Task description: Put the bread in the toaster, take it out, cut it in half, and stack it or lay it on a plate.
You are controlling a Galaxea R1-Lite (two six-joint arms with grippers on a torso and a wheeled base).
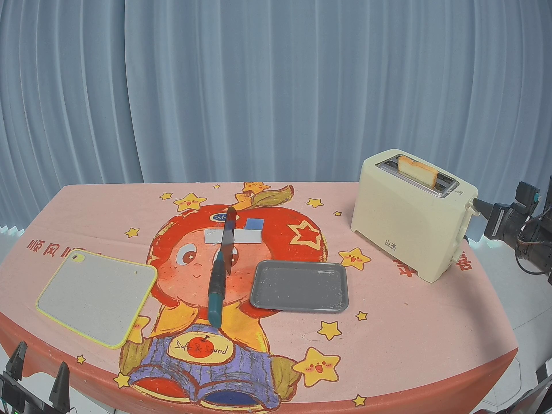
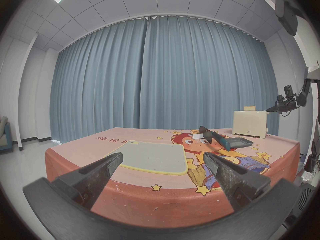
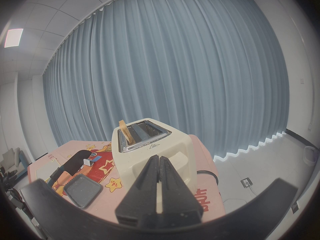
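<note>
Right gripper (image 3: 159, 158) just beside toaster (image 3: 133, 162), bread (image 3: 124, 131) inside.

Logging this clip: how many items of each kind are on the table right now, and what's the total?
Toaster: 1
Bread slice, standing in the toaster slot: 1
Knife: 1
Cutting board: 1
Grey plate: 1
White-and-blue knife rest: 1
Total: 6
</note>
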